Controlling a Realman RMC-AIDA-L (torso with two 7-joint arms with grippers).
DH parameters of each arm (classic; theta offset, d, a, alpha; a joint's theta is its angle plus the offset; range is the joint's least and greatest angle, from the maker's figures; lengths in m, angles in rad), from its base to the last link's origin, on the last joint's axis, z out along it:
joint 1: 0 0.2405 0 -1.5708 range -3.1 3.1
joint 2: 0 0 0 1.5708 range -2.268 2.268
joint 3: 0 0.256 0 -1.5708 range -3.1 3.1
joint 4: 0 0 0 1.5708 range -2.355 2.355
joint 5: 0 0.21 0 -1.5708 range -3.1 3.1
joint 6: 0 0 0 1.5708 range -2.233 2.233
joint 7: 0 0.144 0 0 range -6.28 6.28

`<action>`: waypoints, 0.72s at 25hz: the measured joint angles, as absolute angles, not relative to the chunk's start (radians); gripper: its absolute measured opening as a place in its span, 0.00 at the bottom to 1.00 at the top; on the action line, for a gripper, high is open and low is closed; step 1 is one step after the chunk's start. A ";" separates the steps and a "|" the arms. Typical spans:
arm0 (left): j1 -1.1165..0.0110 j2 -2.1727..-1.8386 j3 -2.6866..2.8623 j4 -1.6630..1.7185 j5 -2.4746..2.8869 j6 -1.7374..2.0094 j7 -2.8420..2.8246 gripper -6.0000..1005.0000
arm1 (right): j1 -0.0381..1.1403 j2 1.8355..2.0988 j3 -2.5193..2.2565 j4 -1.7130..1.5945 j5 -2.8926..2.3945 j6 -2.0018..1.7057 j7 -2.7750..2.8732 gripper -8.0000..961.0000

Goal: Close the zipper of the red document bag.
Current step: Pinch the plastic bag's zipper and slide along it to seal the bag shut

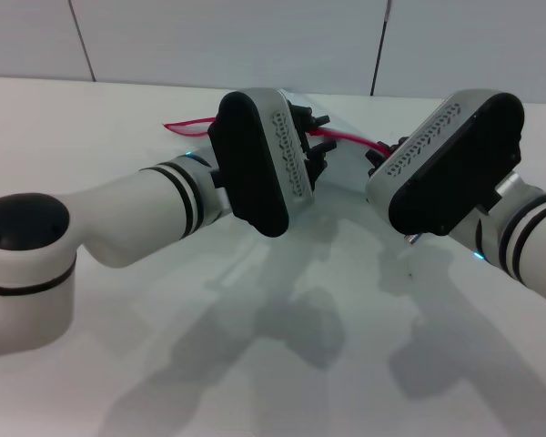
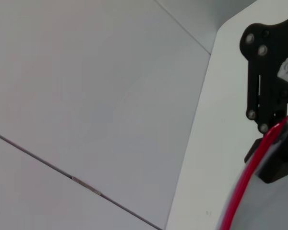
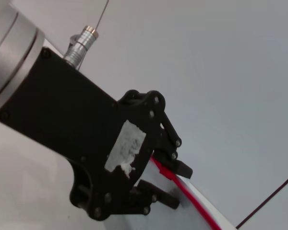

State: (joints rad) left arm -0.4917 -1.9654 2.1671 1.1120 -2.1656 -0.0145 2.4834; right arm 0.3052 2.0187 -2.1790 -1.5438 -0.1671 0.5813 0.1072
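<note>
The red zipper (image 1: pixel 189 124) runs across the far part of the white table, and its slider cannot be made out. My two grippers hide most of the red document bag (image 2: pixel 274 211); a pale translucent patch shows beside the zipper (image 2: pixel 245 182). The left gripper (image 1: pixel 318 133) is open, one finger on each side of the zipper (image 3: pixel 185 191). The left gripper (image 3: pixel 175 184) also appears in the right wrist view. Just to its right, the right gripper (image 1: pixel 376 157) is shut on the zipper, and the left wrist view shows the right gripper (image 2: pixel 274 139) pinching the strip.
The white table (image 1: pixel 255 364) stretches toward me, crossed by the arms' shadows. A pale panelled wall (image 1: pixel 255 36) stands close behind the bag. The left arm's elbow joint sits at the near left.
</note>
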 joint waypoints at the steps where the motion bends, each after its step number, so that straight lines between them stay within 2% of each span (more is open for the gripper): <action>1: -0.491 -1.966 2.165 1.112 -2.167 -0.014 2.483 0.31 | 0.305 2.019 -2.179 -1.544 -0.167 0.581 0.107 0.06; 9: -0.487 -1.968 2.160 1.112 -2.172 -0.014 2.479 0.23 | 0.305 2.019 -2.176 -1.539 -0.167 0.580 0.107 0.06; 11: -0.487 -1.968 2.159 1.112 -2.173 -0.014 2.477 0.18 | 0.305 2.019 -2.175 -1.539 -0.167 0.581 0.107 0.06; 18: -0.491 -1.977 2.156 1.101 -2.170 -0.013 2.483 0.15 | 0.305 2.019 -2.175 -1.538 -0.167 0.581 0.107 0.06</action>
